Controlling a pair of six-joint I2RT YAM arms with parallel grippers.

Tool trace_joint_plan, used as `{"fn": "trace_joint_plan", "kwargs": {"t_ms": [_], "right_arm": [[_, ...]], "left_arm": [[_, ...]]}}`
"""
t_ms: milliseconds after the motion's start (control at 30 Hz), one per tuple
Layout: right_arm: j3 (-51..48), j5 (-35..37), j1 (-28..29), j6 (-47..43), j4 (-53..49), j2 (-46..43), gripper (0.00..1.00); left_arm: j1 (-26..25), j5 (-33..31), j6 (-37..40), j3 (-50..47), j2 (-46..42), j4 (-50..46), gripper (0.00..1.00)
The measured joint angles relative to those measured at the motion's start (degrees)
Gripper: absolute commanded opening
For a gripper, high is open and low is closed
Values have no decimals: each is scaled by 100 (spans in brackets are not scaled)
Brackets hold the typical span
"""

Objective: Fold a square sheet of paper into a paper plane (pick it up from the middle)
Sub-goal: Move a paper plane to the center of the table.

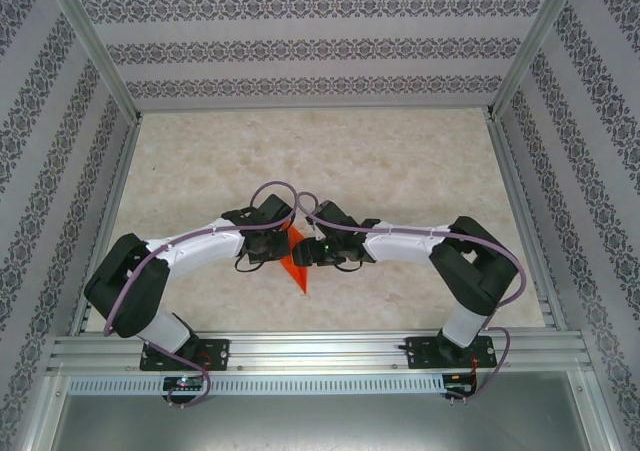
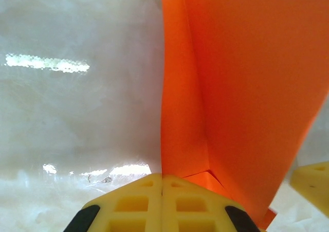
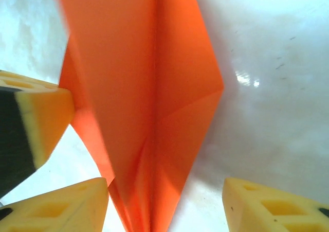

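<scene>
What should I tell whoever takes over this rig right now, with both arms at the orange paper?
Left claw: shut, tips at the edge of the orange paper; it pinches it.
Right claw: open, one finger on either side of the paper's narrow end.
Paper: held up by the left claw, between the two arms.
Done: folded into a pointed shape with a centre crease.
To do: probably the last folds, then let go.
</scene>
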Motion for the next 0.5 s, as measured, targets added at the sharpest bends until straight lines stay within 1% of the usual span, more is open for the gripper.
{"fn": "trace_joint_plan", "kwargs": {"t_ms": [167, 367, 500], "right_arm": [[-48, 439, 2, 26, -101, -505, 62], [-820, 1130, 2, 313, 205, -1290, 63], [-1047, 1491, 2, 396, 302, -1499, 61]], "left_arm": [[0, 7, 0, 0, -17, 20, 2], [87, 197, 31, -9, -22, 205, 3], [160, 372, 96, -39, -22, 437, 3]]}}
